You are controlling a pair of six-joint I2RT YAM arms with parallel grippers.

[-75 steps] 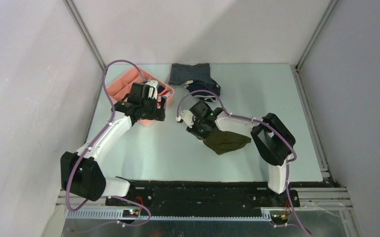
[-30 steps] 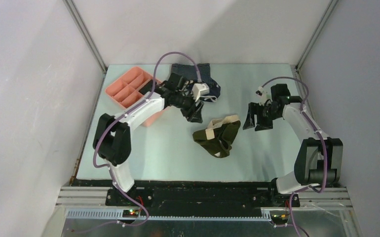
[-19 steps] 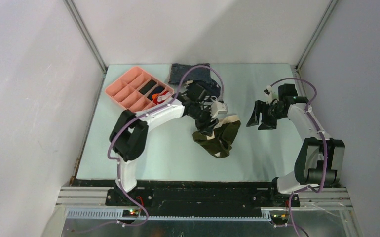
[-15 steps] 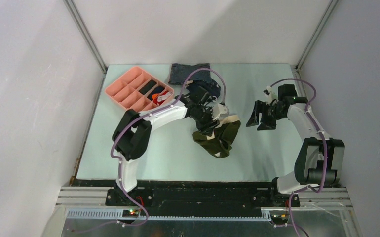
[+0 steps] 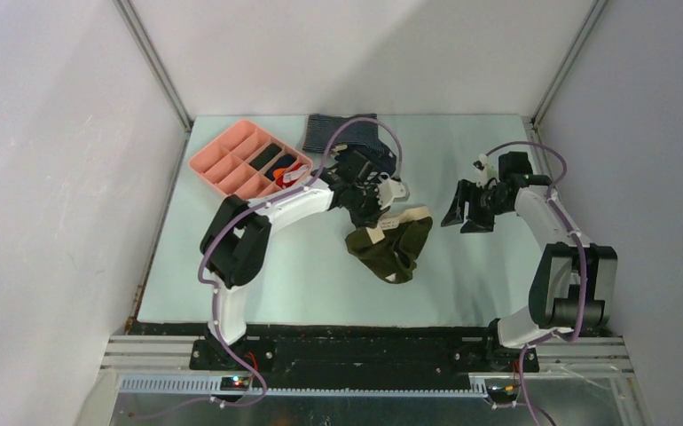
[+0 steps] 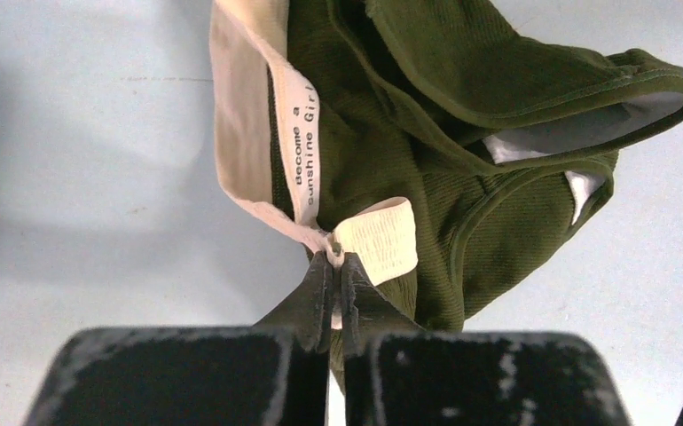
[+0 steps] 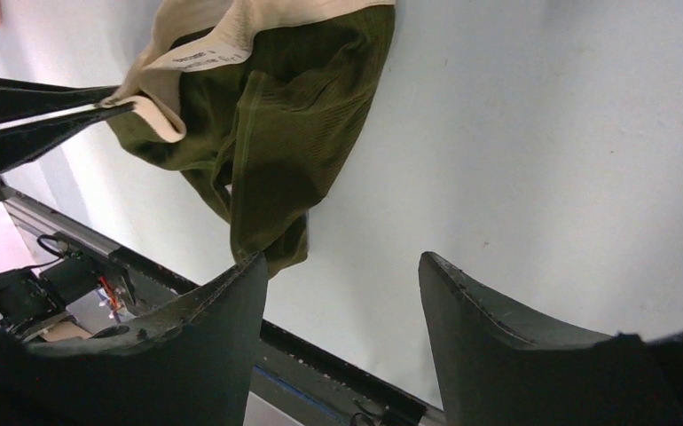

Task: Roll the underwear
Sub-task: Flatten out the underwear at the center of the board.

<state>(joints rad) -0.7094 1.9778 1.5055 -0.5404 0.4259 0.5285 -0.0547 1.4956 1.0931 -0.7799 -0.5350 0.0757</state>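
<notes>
Pale table (image 5: 258, 266), outstretched left hand (image 6: 333, 264) pinching underwear (image 6: 382, 133) waistband, right hand (image 5: 464, 216) spread wide

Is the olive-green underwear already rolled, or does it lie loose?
Loose, not rolled. The underwear lies crumpled on the table, its cream waistband turned outward, and the left gripper pinches that band with shut jaws.

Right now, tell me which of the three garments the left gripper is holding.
The olive-green underwear, pinched at its cream waistband by the left gripper. The navy garment and striped garment lie farther back, ungripped.
</notes>
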